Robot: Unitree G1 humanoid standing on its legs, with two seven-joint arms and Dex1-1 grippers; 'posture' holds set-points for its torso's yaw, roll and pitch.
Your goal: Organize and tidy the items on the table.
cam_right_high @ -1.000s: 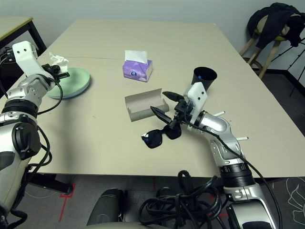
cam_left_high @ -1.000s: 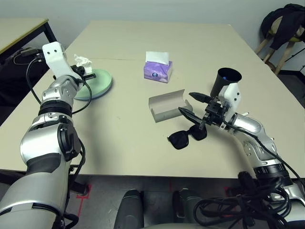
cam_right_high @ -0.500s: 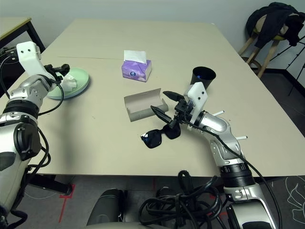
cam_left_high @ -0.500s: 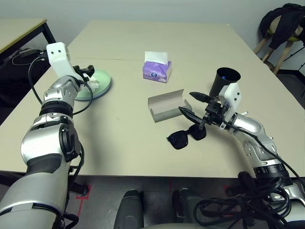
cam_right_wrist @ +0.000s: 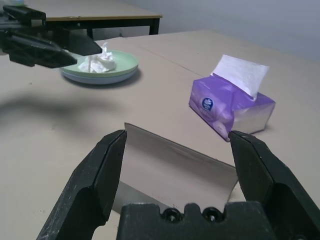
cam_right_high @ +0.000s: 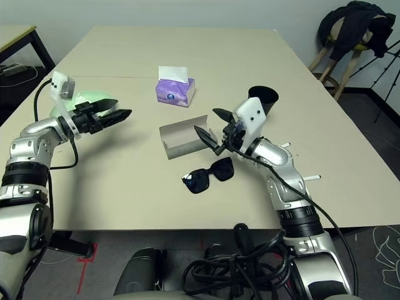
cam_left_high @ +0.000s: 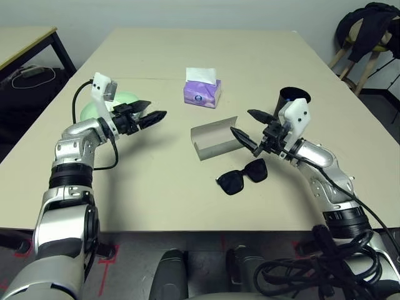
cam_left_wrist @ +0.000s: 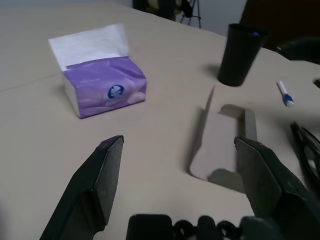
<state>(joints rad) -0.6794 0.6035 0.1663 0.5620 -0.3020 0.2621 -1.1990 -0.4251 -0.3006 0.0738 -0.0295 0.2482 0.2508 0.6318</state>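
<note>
Clock: twelve is taken as straight away from the robot, with places read from the glasses case.
Green and blue plates (cam_left_high: pixel 127 97): stacked, seen at ten o'clock on the table (cam_left_high: pixel 150 194); being round, no long axis is shown.
White tissue (cam_right_wrist: pixel 101 62): crumpled, laid on the plates.
Left gripper (cam_left_high: pixel 157 109): released, fingers spread with nothing held; pointed toward three o'clock, beside the plates.
Purple tissue box (cam_left_high: pixel 202 94): set between eleven and twelve; its long axis is laid nearly nine to three, the printed side turned to six, a white sheet raised from its top.
Grey glasses case (cam_left_high: pixel 215 139): placed mid-table, opened; its long axis is run from between eight and nine to between two and three.
Black sunglasses (cam_left_high: pixel 231 182): placed at five o'clock, near the case; the frame's long axis is slanted from eight to two.
Right gripper (cam_left_high: pixel 240 120): released, fingers parted and empty; aimed toward ten, at the case's two-o'clock end.
Black cup (cam_left_high: pixel 292 97): stood upright at two o'clock, its long axis vertical, its mouth turned up; something blue is seen inside.
Blue-white pen (cam_left_wrist: pixel 285 94): laid flat near the cup, toward three o'clock, partly hidden by the right forearm (cam_right_high: pixel 275 159) in the right eye view.
</note>
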